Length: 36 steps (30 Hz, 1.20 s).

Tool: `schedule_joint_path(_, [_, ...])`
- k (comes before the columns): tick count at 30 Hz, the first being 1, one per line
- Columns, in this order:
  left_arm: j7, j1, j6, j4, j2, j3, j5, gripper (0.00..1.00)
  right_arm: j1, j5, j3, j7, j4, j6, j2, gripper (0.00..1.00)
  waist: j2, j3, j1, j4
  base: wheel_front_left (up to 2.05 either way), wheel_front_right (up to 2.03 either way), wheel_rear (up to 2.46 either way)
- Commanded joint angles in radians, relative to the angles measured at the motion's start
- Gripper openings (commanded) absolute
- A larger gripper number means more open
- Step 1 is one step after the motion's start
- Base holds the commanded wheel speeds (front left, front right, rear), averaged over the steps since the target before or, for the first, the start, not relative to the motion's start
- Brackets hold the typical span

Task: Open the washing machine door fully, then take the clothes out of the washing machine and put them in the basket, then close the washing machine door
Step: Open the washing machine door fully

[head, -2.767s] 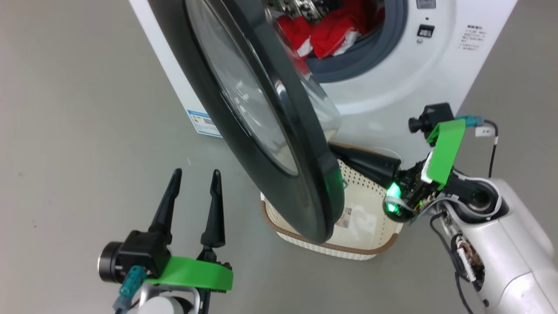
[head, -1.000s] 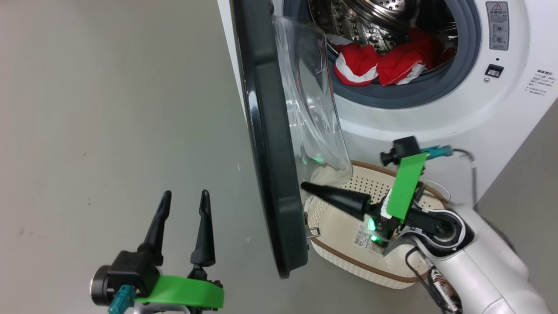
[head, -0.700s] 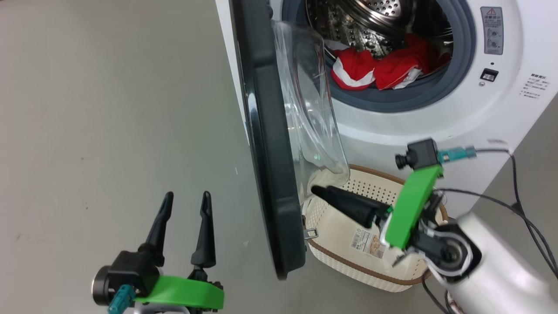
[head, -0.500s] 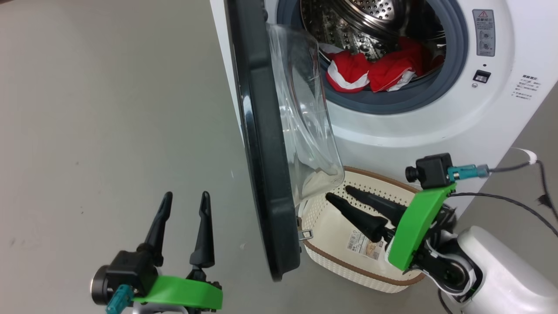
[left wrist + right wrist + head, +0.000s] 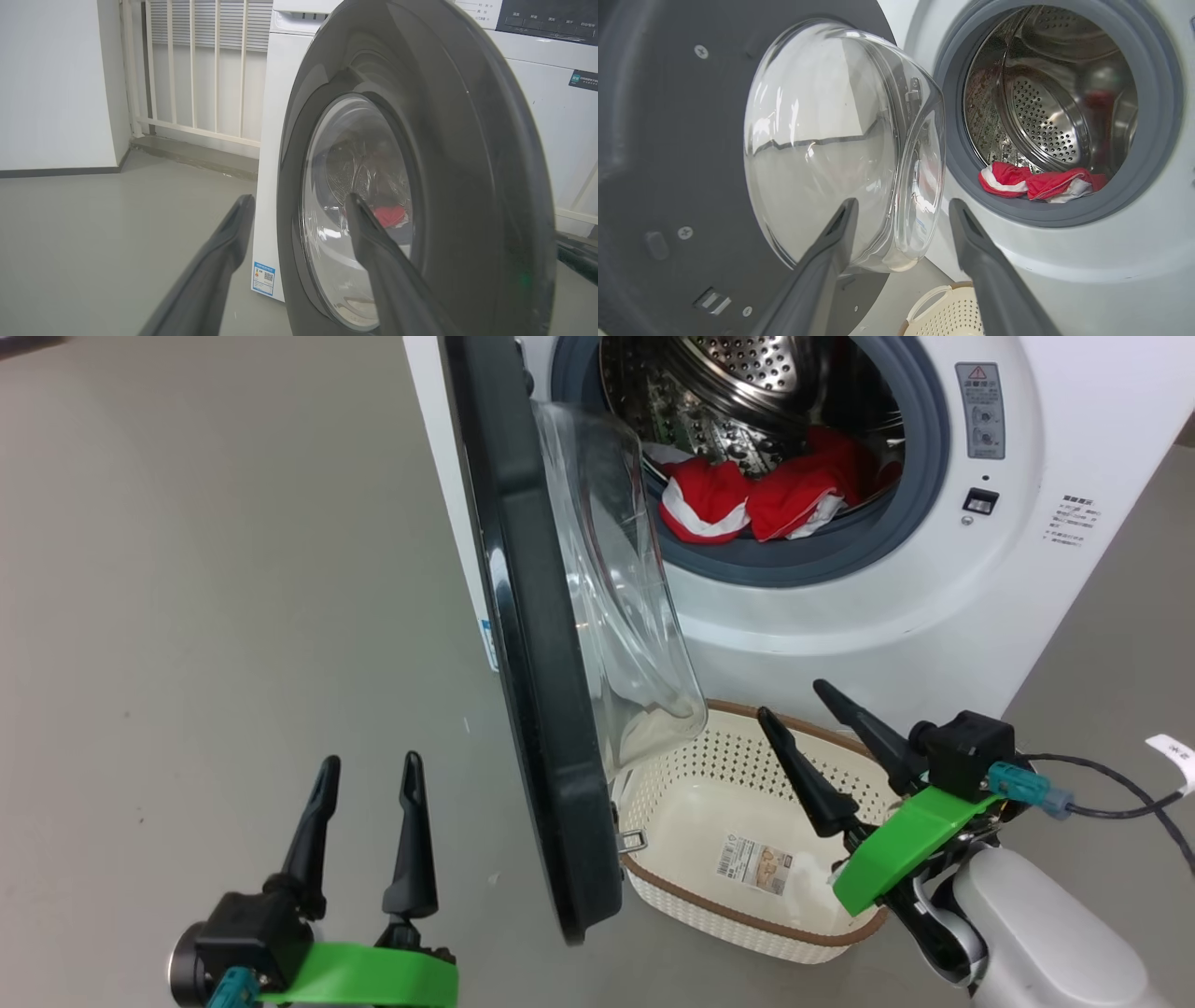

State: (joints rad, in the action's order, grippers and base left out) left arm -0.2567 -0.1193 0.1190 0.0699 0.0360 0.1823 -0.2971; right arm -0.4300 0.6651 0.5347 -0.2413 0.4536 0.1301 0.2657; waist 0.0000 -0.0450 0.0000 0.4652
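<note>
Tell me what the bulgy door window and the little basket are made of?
The door window looks like clear glass or hard plastic: it is see-through and shiny. The basket looks like cream plastic, with rows of small holes and a brown woven-look rim.

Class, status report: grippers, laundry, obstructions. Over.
Left gripper, right gripper open, empty. Red-white clothes inside white washing machine; cream perforated basket empty. Black-rimmed door open, crowding basket.
</note>
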Motion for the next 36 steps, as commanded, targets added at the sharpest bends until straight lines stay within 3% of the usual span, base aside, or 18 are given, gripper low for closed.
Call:
schedule_joint_path(1, [-0.005,-0.008,0.01,-0.034,0.014,-0.036,0.017,1.0,0.021,-0.065,-0.039,-0.017,-0.013,0.001,-0.034,1.0,0.0,0.001,0.0,-0.004,0.0,0.0,0.0])
schedule_joint_path(2, [-0.005,-0.006,0.012,-0.036,0.014,-0.035,0.021,1.0,0.032,-0.109,-0.08,-0.019,-0.02,0.001,-0.055,1.0,0.0,0.0,0.0,-0.005,0.0,0.0,0.0])
schedule_joint_path(4, [-0.005,-0.005,0.015,-0.042,0.014,-0.033,0.029,1.0,0.107,-0.31,-0.271,-0.02,-0.114,0.001,-0.142,1.0,0.0,-0.005,0.0,-0.007,0.0,0.0,0.0])
schedule_joint_path(7, [-0.005,-0.002,0.008,-0.039,0.014,-0.028,0.038,1.0,0.185,-0.446,-0.392,-0.02,-0.202,0.001,-0.195,1.0,0.0,-0.005,0.0,-0.003,0.0,0.0,0.0])
schedule_joint_path(13, [-0.005,0.007,0.008,-0.029,0.014,-0.025,0.044,1.0,0.251,-0.491,-0.43,-0.02,-0.247,0.001,-0.214,1.0,0.0,-0.005,0.0,0.0,0.0,0.0,0.0])
schedule_joint_path(29, [-0.005,0.008,0.014,-0.016,0.014,-0.023,0.048,1.0,0.277,-0.452,-0.405,-0.02,-0.257,0.001,-0.215,1.0,0.0,-0.007,0.0,-0.002,0.0,0.0,0.0])
schedule_joint_path(30, [-0.005,0.008,0.015,-0.015,0.014,-0.023,0.049,0.56,0.278,-0.451,-0.404,-0.02,-0.258,0.001,-0.215,1.0,0.0,-0.006,0.0,-0.002,0.0,0.0,0.0])
schedule_joint_path(32, [-0.005,0.004,0.018,-0.016,0.014,-0.021,0.051,0.22,0.278,-0.45,-0.404,-0.02,-0.259,0.001,-0.215,1.0,0.0,-0.008,0.0,-0.004,0.0,0.0,0.0])
schedule_joint_path(33, [-0.005,0.0,0.02,-0.02,0.014,-0.021,0.054,0.0,0.278,-0.449,-0.404,-0.02,-0.259,0.001,-0.215,1.0,0.0,-0.008,0.0,-0.003,0.0,0.0,0.0])
schedule_joint_path(36, [-0.005,-0.017,0.021,-0.045,0.014,-0.024,0.061,0.0,0.278,-0.444,-0.408,-0.02,-0.257,0.001,-0.215,1.0,0.0,-0.011,0.0,-0.002,0.0,0.0,0.0])
